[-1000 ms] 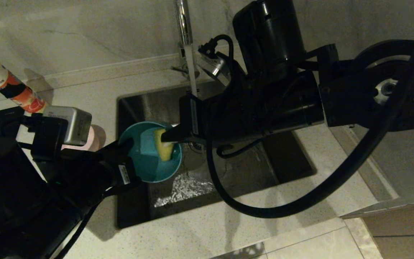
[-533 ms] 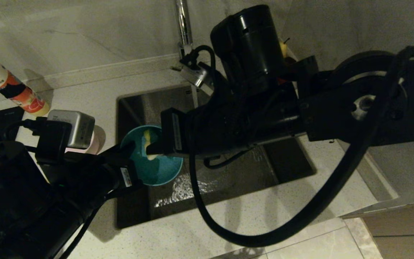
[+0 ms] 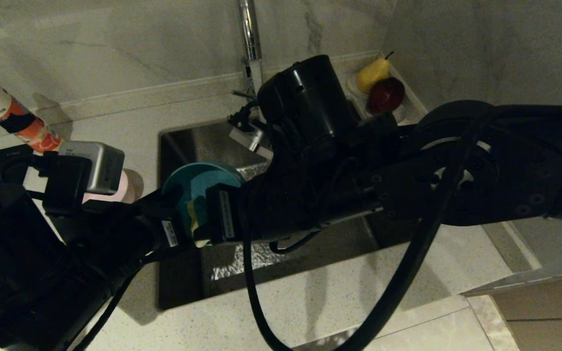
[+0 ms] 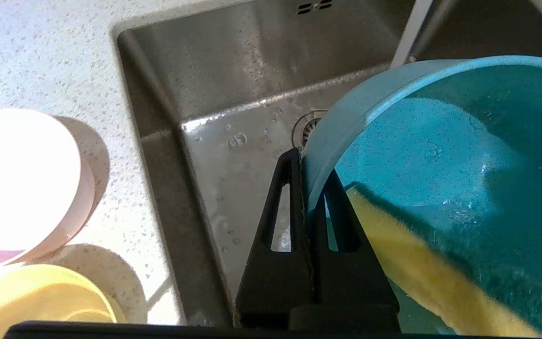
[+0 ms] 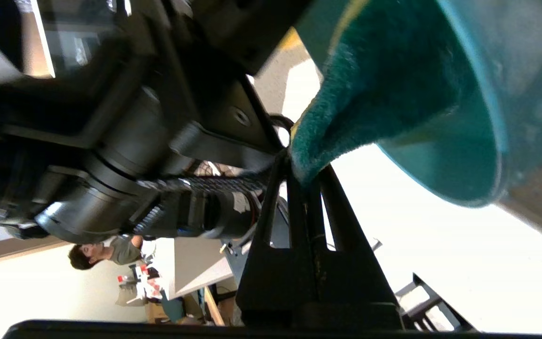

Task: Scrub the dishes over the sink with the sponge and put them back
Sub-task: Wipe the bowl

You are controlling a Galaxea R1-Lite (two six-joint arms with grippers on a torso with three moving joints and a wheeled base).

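Over the sink (image 3: 183, 141) the light blue bowl (image 3: 203, 180) is held tilted, my left gripper (image 3: 179, 199) shut on its rim. The left wrist view shows one finger outside and one inside the light blue bowl (image 4: 440, 141), with the left gripper (image 4: 306, 162) pinching the wall. My right gripper (image 3: 199, 239) is shut on the sponge (image 3: 191, 214) and presses it against the bowl's near inner side. In the right wrist view the sponge (image 5: 379, 84) bends green face out from the right gripper (image 5: 301, 169) against the bowl (image 5: 511, 94). The sponge (image 4: 417, 263) lies inside the bowl.
A pink bowl (image 4: 21, 174) and a yellow bowl (image 4: 35, 296) stand on the counter left of the sink (image 4: 233, 70). The chrome faucet (image 3: 249, 29) rises behind. A bottle (image 3: 12, 117) leans at far left. A pear (image 3: 372, 72) and an apple (image 3: 386, 95) sit at back right.
My right arm has swung left and nearer, dragging the sponge across the bowl's inside from its right part to its near left edge. The left gripper and bowl have stayed put.
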